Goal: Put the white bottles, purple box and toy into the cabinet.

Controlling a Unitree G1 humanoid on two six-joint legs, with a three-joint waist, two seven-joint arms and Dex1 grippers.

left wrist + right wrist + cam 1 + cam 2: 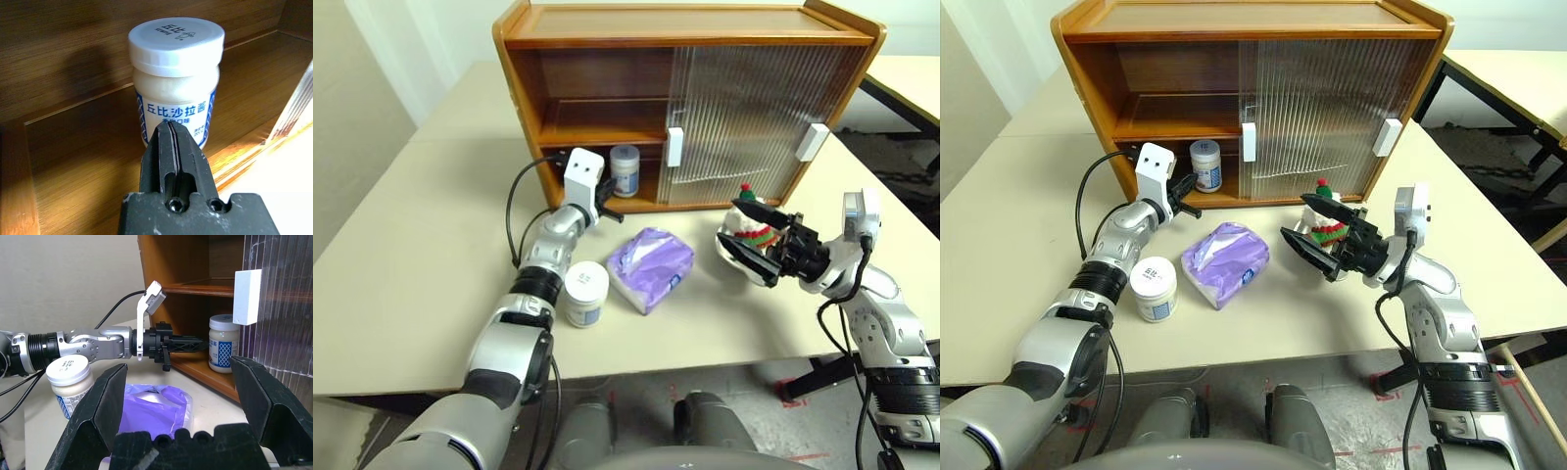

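My left pincer (172, 147) is shut and empty, its tip at the squat white plastic jar (625, 169) on the wooden cabinet's (597, 39) lower shelf, centre frame. I should nudge it deeper gently, staying low. My right pincer (1317, 243) gapes, empty.

table (421, 245): pale beige | second table (911, 73): beside it, far right
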